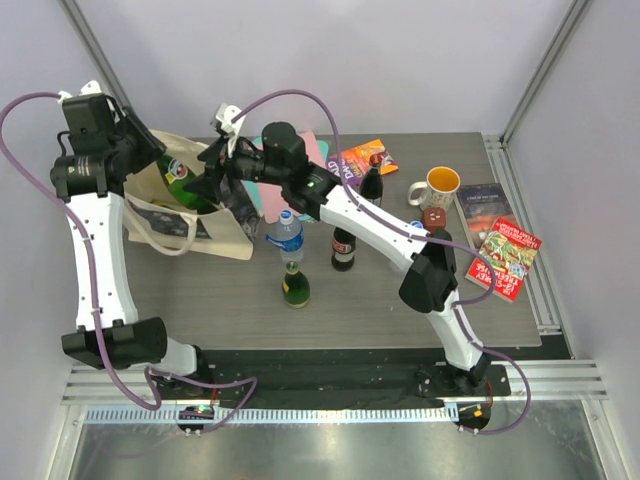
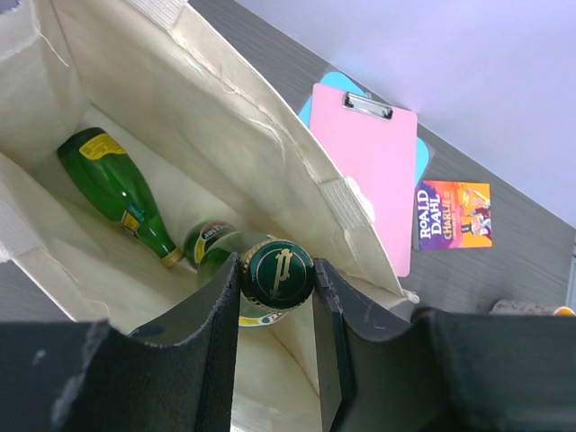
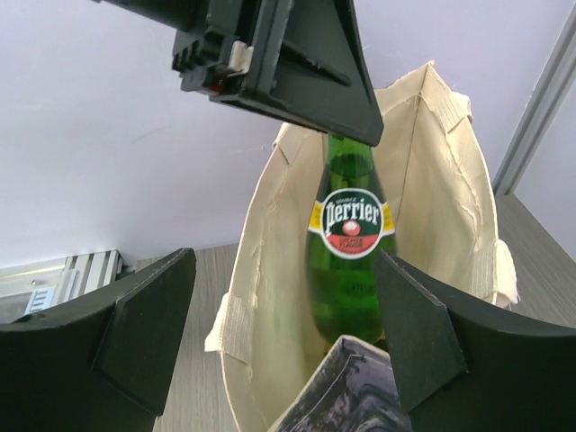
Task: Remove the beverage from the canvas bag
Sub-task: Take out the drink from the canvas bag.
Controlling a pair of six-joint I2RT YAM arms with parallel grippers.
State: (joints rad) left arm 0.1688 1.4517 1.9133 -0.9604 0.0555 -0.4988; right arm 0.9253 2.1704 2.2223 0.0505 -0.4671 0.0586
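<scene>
Left wrist: left gripper (image 2: 274, 301) clenched on one Perrier bottle (image 2: 277, 273); second green bottle (image 2: 117, 184) lies in canvas bag (image 2: 261, 153), hidden from right wrist; right gripper (image 3: 281, 319) released.

The cream canvas bag (image 1: 145, 190) sits open at the back left of the bench (image 1: 400, 300). A green Perrier bottle (image 3: 346, 243) is tilted inside it. Another green bottle (image 2: 117, 189) lies on its bottom.
</scene>
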